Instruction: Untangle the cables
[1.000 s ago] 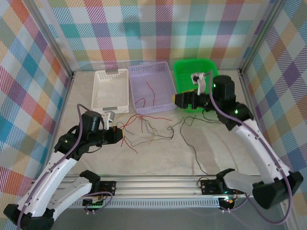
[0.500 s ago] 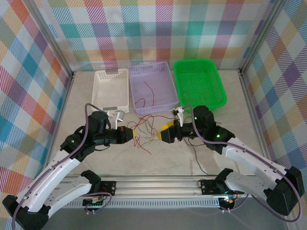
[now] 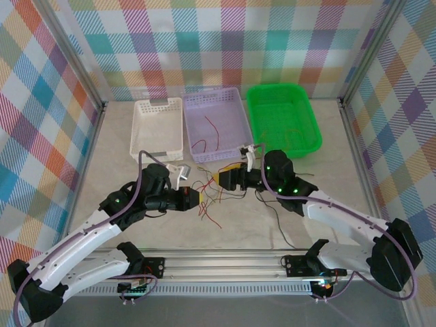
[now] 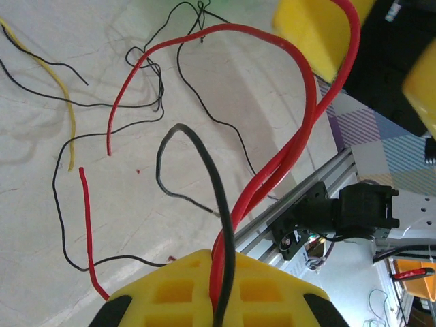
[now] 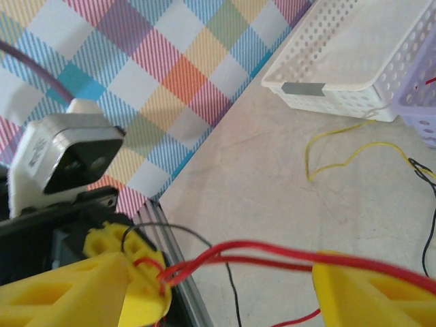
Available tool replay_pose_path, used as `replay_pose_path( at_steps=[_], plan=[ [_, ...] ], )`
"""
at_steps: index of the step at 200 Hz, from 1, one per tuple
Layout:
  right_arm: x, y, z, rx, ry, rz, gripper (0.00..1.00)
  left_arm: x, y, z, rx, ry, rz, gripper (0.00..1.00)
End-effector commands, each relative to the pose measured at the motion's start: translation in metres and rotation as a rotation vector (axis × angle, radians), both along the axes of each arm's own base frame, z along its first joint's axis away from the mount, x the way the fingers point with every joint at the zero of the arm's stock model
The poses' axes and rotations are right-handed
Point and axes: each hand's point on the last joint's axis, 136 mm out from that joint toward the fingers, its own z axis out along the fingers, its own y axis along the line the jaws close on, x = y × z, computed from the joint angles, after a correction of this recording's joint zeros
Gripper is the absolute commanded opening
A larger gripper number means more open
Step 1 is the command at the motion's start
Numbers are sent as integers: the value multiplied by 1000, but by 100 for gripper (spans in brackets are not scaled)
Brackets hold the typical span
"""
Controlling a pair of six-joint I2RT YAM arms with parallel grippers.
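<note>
Red and black cables [image 4: 312,88] are pinched by the left gripper [image 3: 197,199], its yellow fingers pressed together on them. The right gripper [image 3: 221,178] has its fingers spread, and the red loop passes between them. More loose cables lie on the table [image 3: 245,228] between the two arms.

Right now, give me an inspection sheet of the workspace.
Surface: table, pale, marbled.
Job's things: cables tangled mid-table; red cable strung between the grippers.
Clutter: white basket; purple basket holding red wires; green basket.
Grippers: left gripper shut on red cable and black cable; right gripper open, red cable by its fingers.
Cables: arm cables run along both arms.
Surroundings: plaid walls; rail at near edge.
</note>
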Motion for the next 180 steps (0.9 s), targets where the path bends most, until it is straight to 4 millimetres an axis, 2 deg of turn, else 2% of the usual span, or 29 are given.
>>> replay_pose_path(
  at_steps=[1, 33, 45, 79, 111, 145, 180],
  plan=[
    [6, 9, 11, 59, -12, -19, 71, 5, -6, 7, -14, -45, 1, 0],
    [9, 12, 9, 57, -10, -45, 68, 6, -9, 4, 0, -50, -5, 0],
    [9, 11, 11, 66, -13, -53, 63, 5, -10, 1, 10, -47, -9, 0],
    [11, 8, 18, 76, -35, -80, 29, 5, -13, -4, 21, -47, -20, 0],
    [11, 5, 15, 49, -46, -90, 0, 4, -12, -4, 31, -52, -25, 0],
    [13, -7, 18, 8, -84, -145, 0, 3, -5, 2, 59, -89, -30, 21],
    [10, -11, 26, -19, -125, -131, 0, 4, 2, 10, 70, -132, -15, 37]
  ],
)
